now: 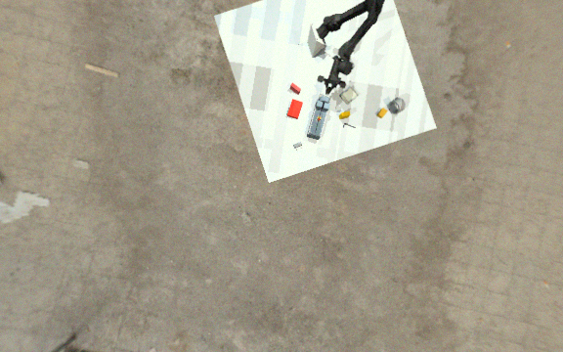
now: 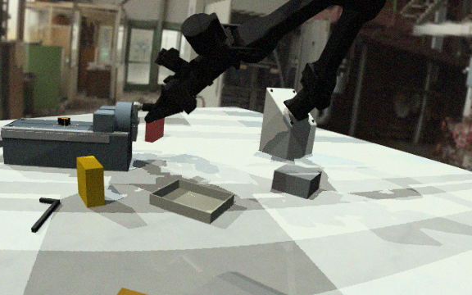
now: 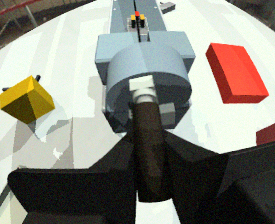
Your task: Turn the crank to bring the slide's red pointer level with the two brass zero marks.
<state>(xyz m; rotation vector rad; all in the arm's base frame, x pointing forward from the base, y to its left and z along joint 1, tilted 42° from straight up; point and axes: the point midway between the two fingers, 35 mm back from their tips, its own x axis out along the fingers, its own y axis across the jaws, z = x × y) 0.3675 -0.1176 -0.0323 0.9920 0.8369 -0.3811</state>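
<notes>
The blue-grey machine has a round hub at its arm-side end. The crank's dark brown handle sticks out from the hub toward the arm. My gripper is shut on this handle, one finger on each side. The slide's red pointer stands on top of the machine, between or very near the two brass marks; the exact offset is too small to tell. The crank arm is mostly hidden behind the handle in the wrist view.
A yellow block, a hex key and an open tray stand on one side. A red block and a darker red block stand on the other. A grey wedge is farther off.
</notes>
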